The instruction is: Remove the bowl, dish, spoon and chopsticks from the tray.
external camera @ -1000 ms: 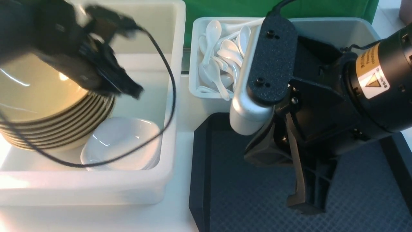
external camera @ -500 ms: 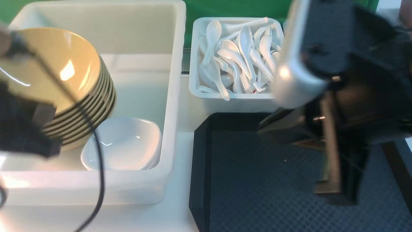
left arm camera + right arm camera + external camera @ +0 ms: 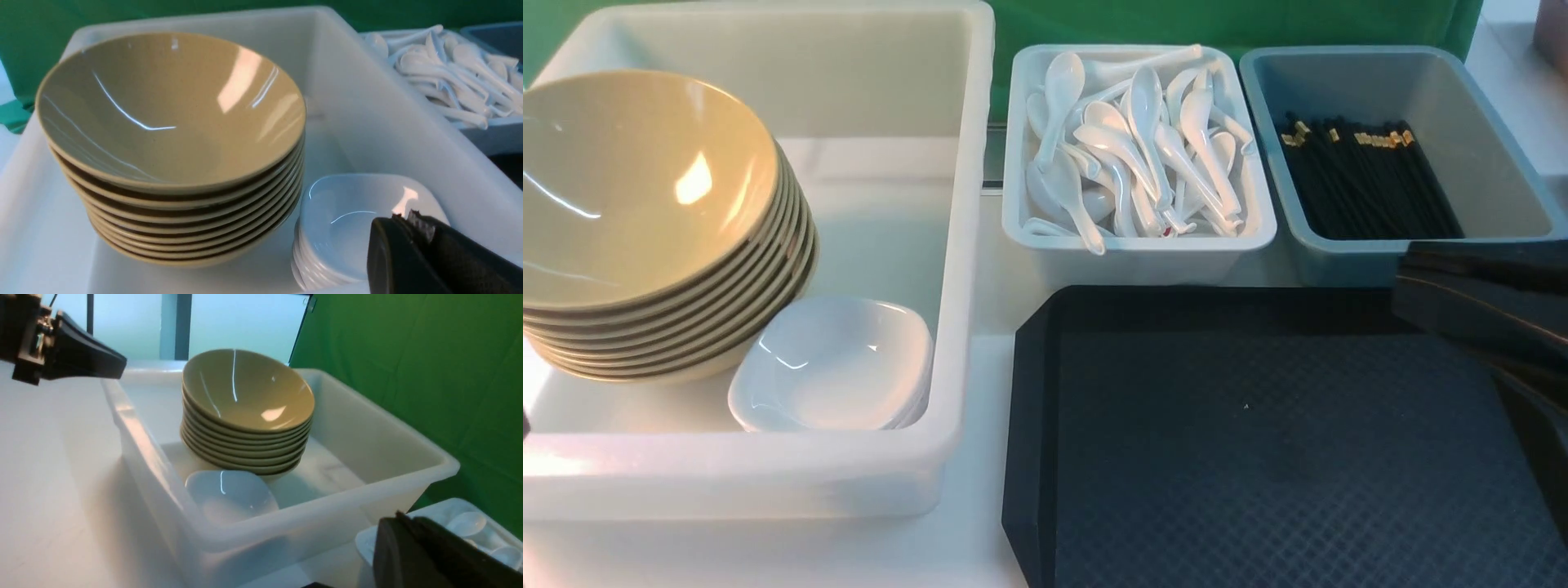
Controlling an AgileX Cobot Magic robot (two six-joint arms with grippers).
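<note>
The black tray (image 3: pixel 1258 457) lies bare at the front right; nothing rests on it. The olive-yellow bowl (image 3: pixel 629 188) tops a stack of like bowls in the white tub, and it also shows in the left wrist view (image 3: pixel 163 110) and the right wrist view (image 3: pixel 245 388). The white dish (image 3: pixel 837 363) tops a stack next to the bowls (image 3: pixel 355 216). White spoons (image 3: pixel 1135 147) fill the white bin. Black chopsticks (image 3: pixel 1364 180) lie in the grey-blue bin. My right gripper (image 3: pixel 1401 284) is almost shut at the tray's far right. My left gripper (image 3: pixel 404 216) is shut and empty outside the tub's left corner.
The white tub (image 3: pixel 964 245) stands at the left. The spoon bin (image 3: pixel 1135 249) and the grey-blue bin (image 3: pixel 1494 122) stand behind the tray. A green backdrop closes the far side. My left gripper also shows in the right wrist view (image 3: pixel 118 367), outside the tub's corner.
Both arms have drawn back out of the middle of the front view: the left arm off the left edge, the right arm to the right edge. The bins and tray are now uncovered.
</note>
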